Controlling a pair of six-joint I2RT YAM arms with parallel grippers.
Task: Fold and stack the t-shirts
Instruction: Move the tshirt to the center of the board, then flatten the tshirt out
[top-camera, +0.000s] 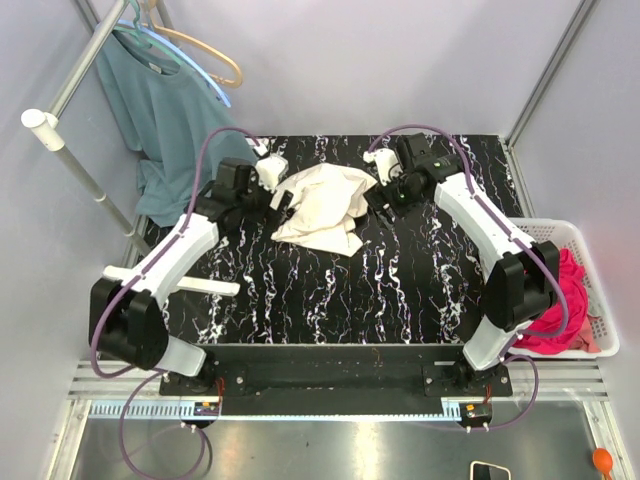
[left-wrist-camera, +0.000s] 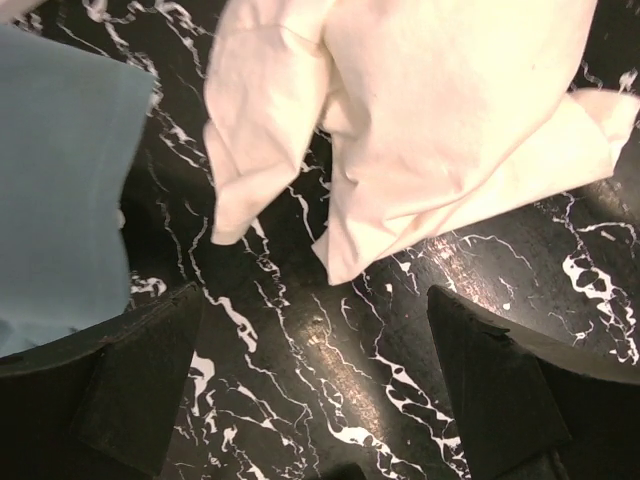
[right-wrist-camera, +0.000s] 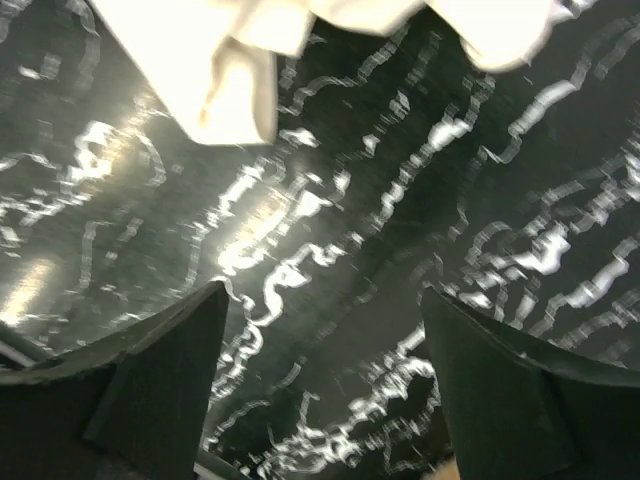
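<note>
Cream t-shirt (top-camera: 320, 208) lies crumpled at the bench's (top-camera: 400, 290) far middle. Left hand (top-camera: 283, 197) and right hand (top-camera: 374, 193) flank it, both open and empty. Pink t-shirt (top-camera: 568, 300) fills the basket (top-camera: 590, 250) beside the bench.

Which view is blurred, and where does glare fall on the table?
Right wrist: motion-blurred, with the white veins of the table smeared and the cream shirt washed out. Left wrist: sharp, with a soft glare patch on the table below the cream shirt. Top: evenly lit, in focus, no strong glare.
</note>
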